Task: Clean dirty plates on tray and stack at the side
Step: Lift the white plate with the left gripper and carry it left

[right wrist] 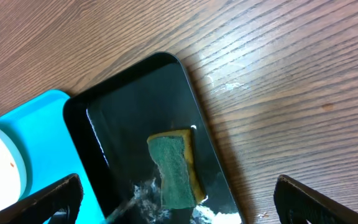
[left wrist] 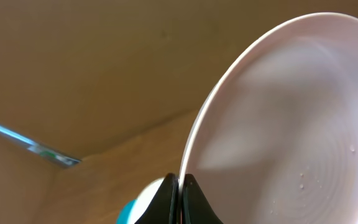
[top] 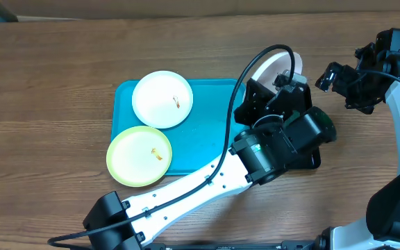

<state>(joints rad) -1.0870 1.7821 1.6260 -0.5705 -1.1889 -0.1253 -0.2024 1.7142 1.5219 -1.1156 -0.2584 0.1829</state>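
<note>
A white plate (top: pixel 162 99) with a small orange-brown smear lies at the back of the turquoise tray (top: pixel 207 142). A pale yellow-green plate (top: pixel 139 156) with a smear lies at the tray's front left corner. My left gripper (top: pixel 283 83) is shut on the rim of a second white plate (top: pixel 268 67) and holds it tilted on edge above the tray's right end. In the left wrist view the jaws (left wrist: pixel 180 199) pinch that plate (left wrist: pixel 291 124). My right gripper (top: pixel 339 80) is open and empty, off to the right.
A glossy black tray (right wrist: pixel 104 124) lies right of the turquoise tray (right wrist: pixel 36 137), with a green-and-yellow sponge (right wrist: pixel 174 171) and foam on it. My left arm covers most of it in the overhead view (top: pixel 312 163). Bare wooden table surrounds both trays.
</note>
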